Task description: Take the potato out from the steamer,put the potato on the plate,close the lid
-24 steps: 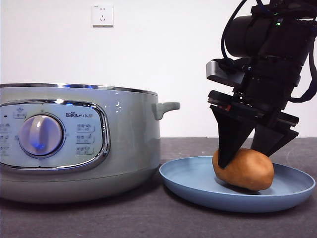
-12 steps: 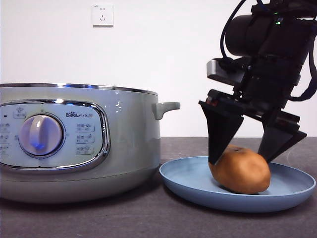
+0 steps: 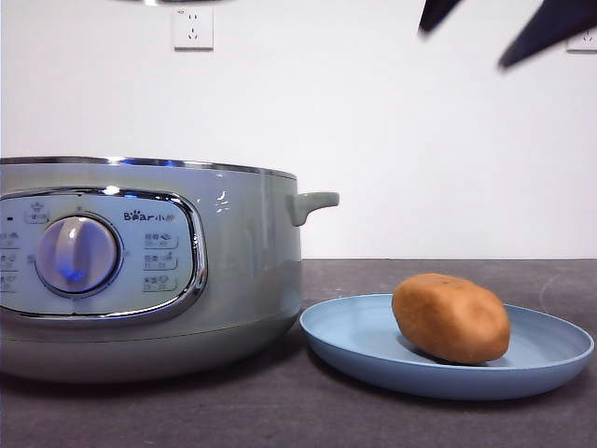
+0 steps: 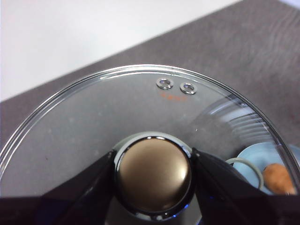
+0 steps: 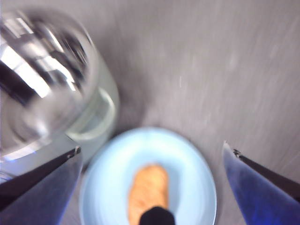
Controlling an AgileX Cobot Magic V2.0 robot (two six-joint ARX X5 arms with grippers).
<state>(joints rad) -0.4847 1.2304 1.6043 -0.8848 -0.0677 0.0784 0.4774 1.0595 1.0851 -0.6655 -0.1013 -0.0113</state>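
Potato (image 3: 451,318) on plate (image 3: 373,347), right gripper (image 5: 150,154) spread above, left gripper (image 4: 153,174) pinching lid (image 4: 93,117) knob

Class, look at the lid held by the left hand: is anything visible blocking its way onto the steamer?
Nothing visible does. The left hand grips the lid by its knob; the steamer rim is bare, and the potato lies on the plate.

The dark grey table (image 3: 280,411) carries two things. The steamer (image 3: 140,266) stands on its left part, and the plate (image 3: 354,341) lies just beside it, on the right.
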